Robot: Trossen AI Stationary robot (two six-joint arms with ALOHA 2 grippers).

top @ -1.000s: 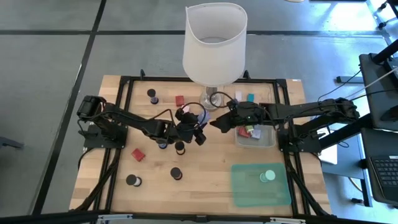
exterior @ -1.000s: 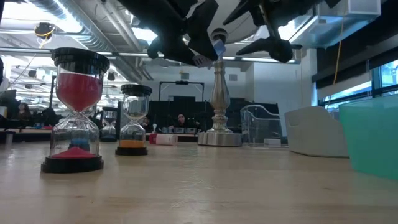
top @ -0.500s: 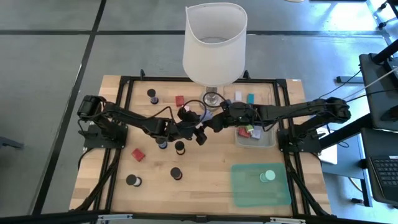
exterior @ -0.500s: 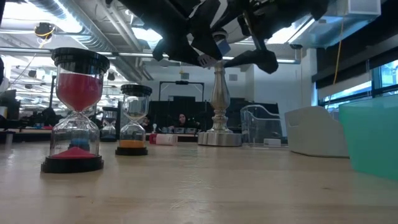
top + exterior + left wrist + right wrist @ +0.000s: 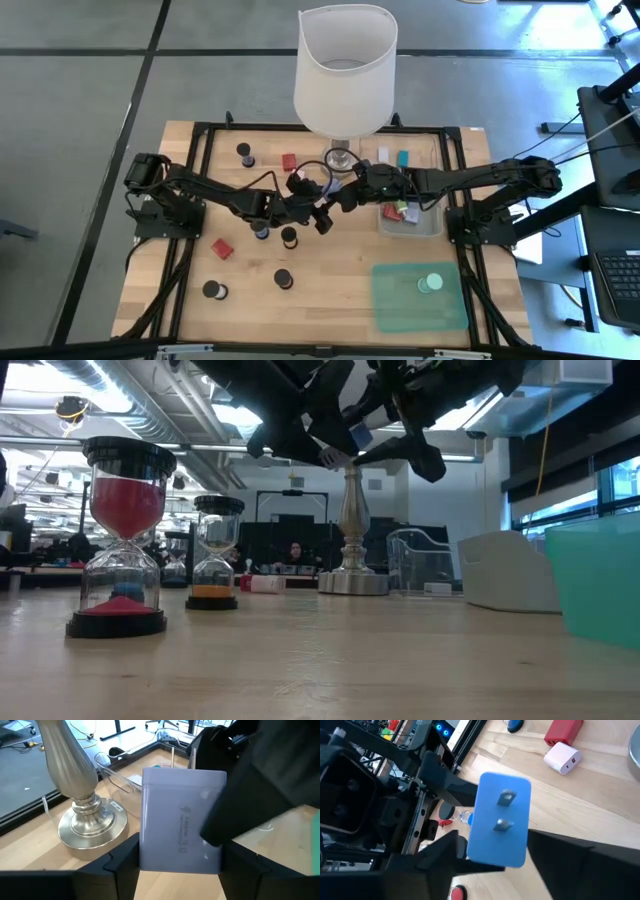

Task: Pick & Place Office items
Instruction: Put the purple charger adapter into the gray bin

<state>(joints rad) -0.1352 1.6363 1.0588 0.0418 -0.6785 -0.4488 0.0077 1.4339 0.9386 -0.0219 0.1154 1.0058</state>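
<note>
High view shows the right gripper has come in from the tray side over the last second to meet the left gripper above mid-table, just in front of the lamp base. Between them is a blue charger block, prongs showing in the right wrist view; the left jaws are clamped about half open on it, while the right fingers flank it, closing, contact not certain. This looks like a handover under way. Room is tight: the lamp stands close behind and black cylinders sit just below. The clear tray lies to the right, the likely destination.
</note>
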